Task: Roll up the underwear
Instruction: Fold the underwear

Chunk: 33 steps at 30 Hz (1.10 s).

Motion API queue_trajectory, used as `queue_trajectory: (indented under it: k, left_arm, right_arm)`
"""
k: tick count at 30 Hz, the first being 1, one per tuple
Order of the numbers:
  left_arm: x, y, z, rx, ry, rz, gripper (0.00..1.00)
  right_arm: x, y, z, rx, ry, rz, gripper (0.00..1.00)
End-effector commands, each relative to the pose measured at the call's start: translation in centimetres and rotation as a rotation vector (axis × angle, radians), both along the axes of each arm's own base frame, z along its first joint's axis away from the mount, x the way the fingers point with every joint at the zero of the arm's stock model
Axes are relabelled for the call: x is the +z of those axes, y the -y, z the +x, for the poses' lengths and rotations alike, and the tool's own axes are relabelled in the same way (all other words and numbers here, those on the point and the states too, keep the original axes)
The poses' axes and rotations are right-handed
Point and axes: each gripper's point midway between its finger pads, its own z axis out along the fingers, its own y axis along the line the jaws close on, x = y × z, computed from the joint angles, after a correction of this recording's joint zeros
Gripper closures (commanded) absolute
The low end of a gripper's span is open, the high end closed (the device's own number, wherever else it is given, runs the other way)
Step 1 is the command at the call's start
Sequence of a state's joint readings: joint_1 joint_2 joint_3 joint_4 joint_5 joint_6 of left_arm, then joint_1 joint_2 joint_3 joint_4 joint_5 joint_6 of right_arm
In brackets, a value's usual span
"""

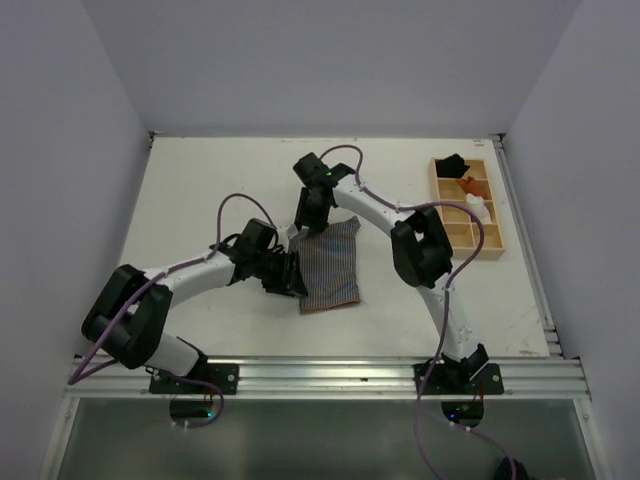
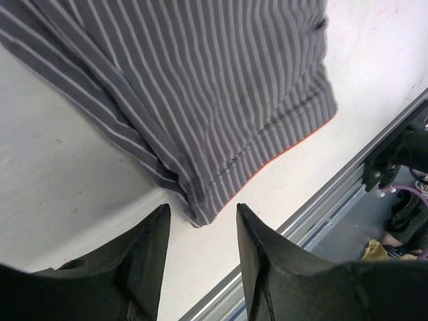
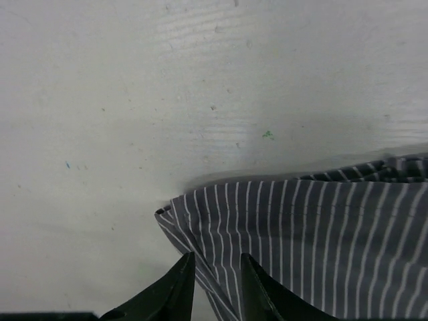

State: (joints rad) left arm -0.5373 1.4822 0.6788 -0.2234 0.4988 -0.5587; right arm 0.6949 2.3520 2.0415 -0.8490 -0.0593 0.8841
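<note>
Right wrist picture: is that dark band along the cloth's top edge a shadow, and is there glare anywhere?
Right wrist view: yes, a soft shadow on the table just beyond the underwear. Left wrist view: even light, no glare. Top view: diffuse light, only faint shadows under the arms.

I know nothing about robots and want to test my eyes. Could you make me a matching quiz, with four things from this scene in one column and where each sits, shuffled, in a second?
Things:
1. underwear
2. wooden tray
3. left end effector
4. right end effector

Places:
A. far right of the table
B. at the underwear's far-left corner
C. lying flat in the middle of the table
D. at the underwear's left edge, towards the near side

Pairs: 1-C, 2-A, 3-D, 4-B
</note>
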Motion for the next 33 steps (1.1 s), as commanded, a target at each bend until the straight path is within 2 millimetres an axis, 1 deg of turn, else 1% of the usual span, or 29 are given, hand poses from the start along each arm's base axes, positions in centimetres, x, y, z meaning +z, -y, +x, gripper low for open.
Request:
queue_trajectory:
  k: [1, 2, 3, 4, 5, 6, 7, 8, 9, 10, 11, 12, 13, 14, 15, 16, 17, 18, 19, 21, 22, 24, 25, 26, 27, 30, 32, 33]
  left_arm:
    - [4.1, -0.2, 2.5, 0.061, 0.075, 0.027, 0.52]
    - [4.8, -0.3, 2.9, 0.073, 0.091, 0.028, 0.51]
    - [5.0, -0.7, 3.6, 0.095, 0.107, 0.052, 0.5]
    - [5.3, -1.1, 4.1, 0.104, 0.118, 0.076, 0.49]
    - [5.9, -1.0, 5.3, 0.115, 0.14, 0.088, 0.49]
    - [5.8, -1.7, 6.6, 0.141, 0.165, 0.13, 0.49]
    - [5.6, -2.2, 7.1, 0.151, 0.16, 0.158, 0.49]
    - [5.3, -2.3, 8.6, 0.166, 0.155, 0.175, 0.5]
    - [4.9, -2.6, 9.4, 0.168, 0.158, 0.191, 0.51]
    - [4.6, -2.7, 10.0, 0.17, 0.152, 0.202, 0.51]
    - [3.3, -3.0, 10.8, 0.177, 0.126, 0.227, 0.52]
    - [3.5, -2.8, 11.8, 0.178, 0.141, 0.231, 0.53]
    - [3.3, -2.7, 12.4, 0.178, 0.141, 0.233, 0.53]
    - [2.5, -2.6, 12.8, 0.174, 0.13, 0.235, 0.53]
    - [2.8, -1.8, 13.1, 0.151, 0.136, 0.198, 0.53]
    - [3.0, -1.2, 13.6, 0.149, 0.155, 0.169, 0.53]
    - [3.0, -0.8, 13.7, 0.139, 0.151, 0.145, 0.54]
    - [2.8, -0.5, 13.6, 0.136, 0.145, 0.129, 0.55]
    - [2.9, 0.0, 13.9, 0.133, 0.156, 0.101, 0.55]
    - [2.5, 0.2, 13.6, 0.132, 0.139, 0.088, 0.56]
    - [1.8, 0.1, 13.1, 0.134, 0.114, 0.097, 0.57]
    - [1.1, -0.5, 12.7, 0.143, 0.105, 0.119, 0.58]
    - [0.7, -0.9, 12.1, 0.146, 0.095, 0.134, 0.58]
    - [0.5, -1.1, 11.8, 0.149, 0.092, 0.143, 0.58]
    - [0.2, -1.6, 11.5, 0.156, 0.087, 0.163, 0.59]
    - [0.1, -2.2, 10.6, 0.169, 0.075, 0.176, 0.59]
    - [0.7, -2.1, 10.2, 0.167, 0.078, 0.159, 0.6]
    - [1.1, -1.9, 10.1, 0.165, 0.082, 0.144, 0.6]
  right_arm:
    - [8.5, 2.3, 1.1, 0.028, 0.118, 0.055, 0.62]
    - [8.8, 3.3, 1.0, 0.039, 0.115, 0.035, 0.62]
    - [9.1, 4.0, 0.9, 0.036, 0.124, 0.017, 0.61]
    - [9.0, 4.7, 0.5, 0.037, 0.115, 0.001, 0.61]
    - [9.8, 5.6, 0.1, 0.042, 0.12, -0.007, 0.61]
    - [10.0, 6.1, -0.3, 0.044, 0.116, -0.012, 0.61]
    - [8.9, 7.0, -1.4, 0.051, 0.083, -0.038, 0.61]
    - [9.9, 7.5, -2.1, 0.062, 0.097, -0.033, 0.61]
    - [9.8, 7.9, -2.8, 0.065, 0.09, -0.036, 0.61]
    - [8.1, 8.9, -4.2, 0.068, 0.043, -0.065, 0.61]
    - [9.1, 9.3, -4.7, 0.059, 0.071, -0.05, 0.61]
    - [8.7, 9.8, -5.3, 0.055, 0.063, -0.056, 0.61]
    - [7.2, 10.7, -6.7, 0.055, 0.025, -0.078, 0.62]
    - [6.9, 11.0, -7.2, 0.054, 0.02, -0.08, 0.62]
    - [7.3, 11.4, -7.5, 0.05, 0.034, -0.076, 0.63]
    - [6.0, 12.1, -8.7, 0.055, 0.0, -0.094, 0.65]
    - [5.7, 11.8, -9.3, 0.066, -0.006, -0.074, 0.66]
    - [5.7, 12.1, -9.7, 0.067, -0.002, -0.068, 0.66]
    - [4.6, 12.7, -10.7, 0.064, -0.03, -0.084, 0.67]
    - [4.3, 12.2, -11.3, 0.076, -0.02, -0.046, 0.69]
    - [3.5, 12.5, -12.1, 0.079, -0.033, -0.045, 0.69]
    - [2.6, 12.6, -12.7, 0.084, -0.041, -0.053, 0.7]
    - [1.4, 13.0, -13.4, 0.092, -0.07, -0.075, 0.72]
    - [0.9, 13.1, -13.8, 0.096, -0.079, -0.079, 0.72]
    - [0.1, 13.6, -14.6, 0.096, -0.099, -0.087, 0.73]
    - [-0.6, 14.0, -15.0, 0.091, -0.103, -0.091, 0.74]
    - [-0.3, 14.2, -15.2, 0.108, -0.104, -0.101, 0.74]
    - [0.4, 13.9, -14.7, 0.114, -0.087, -0.096, 0.74]
